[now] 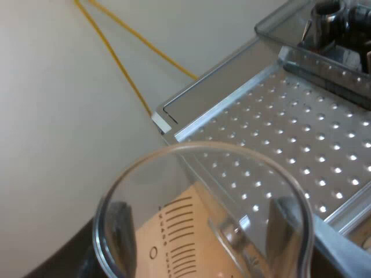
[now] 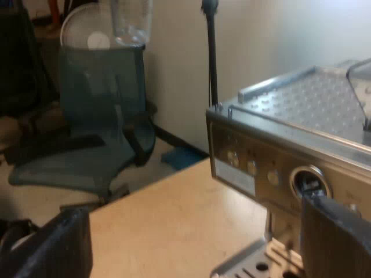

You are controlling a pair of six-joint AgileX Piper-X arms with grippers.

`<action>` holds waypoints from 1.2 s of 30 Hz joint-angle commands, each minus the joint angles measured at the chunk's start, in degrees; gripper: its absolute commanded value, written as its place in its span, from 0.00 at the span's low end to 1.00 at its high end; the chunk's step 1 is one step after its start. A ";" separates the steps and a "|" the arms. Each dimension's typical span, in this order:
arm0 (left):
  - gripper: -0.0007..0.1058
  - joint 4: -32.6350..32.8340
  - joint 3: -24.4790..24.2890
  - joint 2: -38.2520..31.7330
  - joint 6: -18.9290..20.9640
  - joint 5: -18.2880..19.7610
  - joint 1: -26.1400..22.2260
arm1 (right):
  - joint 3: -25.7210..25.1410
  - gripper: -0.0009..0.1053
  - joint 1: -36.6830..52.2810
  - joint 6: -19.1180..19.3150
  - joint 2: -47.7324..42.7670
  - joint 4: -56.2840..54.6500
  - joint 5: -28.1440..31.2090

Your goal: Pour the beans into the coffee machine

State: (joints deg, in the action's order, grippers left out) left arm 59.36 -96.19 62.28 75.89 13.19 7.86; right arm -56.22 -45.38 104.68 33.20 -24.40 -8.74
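Measuring glass (image 1: 203, 214), seemingly empty, by espresso machine (image 1: 290, 127)

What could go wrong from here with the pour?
1. The measuring glass in the left gripper is beside the machine's dimpled top plate, short of the hopper: tipping now would likely spill onto the table.
2. Smooth glass held between two fingers may slip once tilted.

espresso machine (image 1: 290, 127): steel, dimpled top; clear bean hopper (image 1: 278, 23) | measuring glass (image 1: 203, 214): clear, black scale marks; beside machine
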 commanded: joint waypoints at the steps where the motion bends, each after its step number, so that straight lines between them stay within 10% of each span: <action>1: 0.28 -4.31 7.57 -5.06 2.85 2.76 -2.80 | -0.10 0.75 -0.12 0.52 -0.43 -2.85 -1.08; 14: 0.28 -15.74 37.44 -20.39 9.63 9.02 -13.44 | 4.33 0.75 -0.12 0.52 5.64 -4.17 -3.10; 36: 0.28 -52.51 68.23 -21.24 19.48 9.20 -13.87 | 4.77 0.75 -0.12 0.52 21.90 4.63 -3.54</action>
State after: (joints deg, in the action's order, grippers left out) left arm 9.91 -27.96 41.36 94.61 23.03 -6.01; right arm -51.22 -45.48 104.57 55.06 -20.92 -11.30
